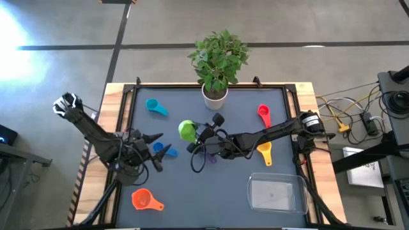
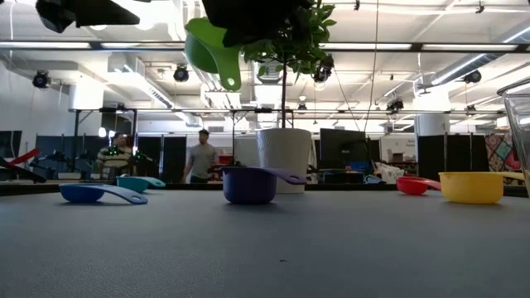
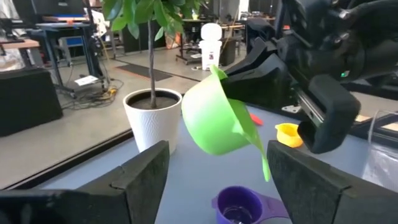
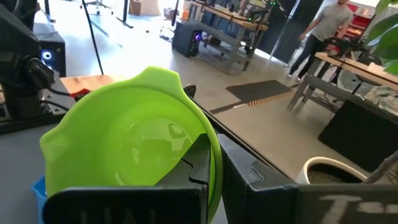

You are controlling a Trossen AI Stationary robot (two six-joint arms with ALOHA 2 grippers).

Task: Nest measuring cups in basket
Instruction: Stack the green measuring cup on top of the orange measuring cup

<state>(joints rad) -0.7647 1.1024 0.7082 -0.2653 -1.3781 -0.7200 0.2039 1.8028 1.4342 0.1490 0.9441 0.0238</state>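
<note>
The green cup (image 1: 186, 130) hangs in the air in my right gripper (image 1: 195, 135), tipped on its side above the table's middle; its handle (image 3: 258, 146) points down. My left gripper (image 1: 165, 144) is open and stands over the blue cup (image 1: 163, 151), facing the green one. The purple cup (image 2: 248, 184) sits under my right arm. Also on the table are the teal cup (image 1: 155, 107), red cup (image 1: 264, 115), yellow cup (image 1: 264, 153) and orange cup (image 1: 145, 200). The clear basket (image 1: 276, 193) lies near the right front corner with no cup in it. My right gripper pinches the green cup's wall at the rim (image 4: 211, 146), with one finger (image 4: 198, 163) inside the bowl and the other (image 4: 249, 180) outside. It comes at the cup roughly level, from the table's right. The cup is lifted clear and lies tipped, its opening toward my wrist.
A white plant pot (image 1: 215, 94) with a leafy plant stands at the far edge's middle. Cables trail beside the right arm (image 1: 268, 133). People stand in the room beyond the table (image 2: 199, 157).
</note>
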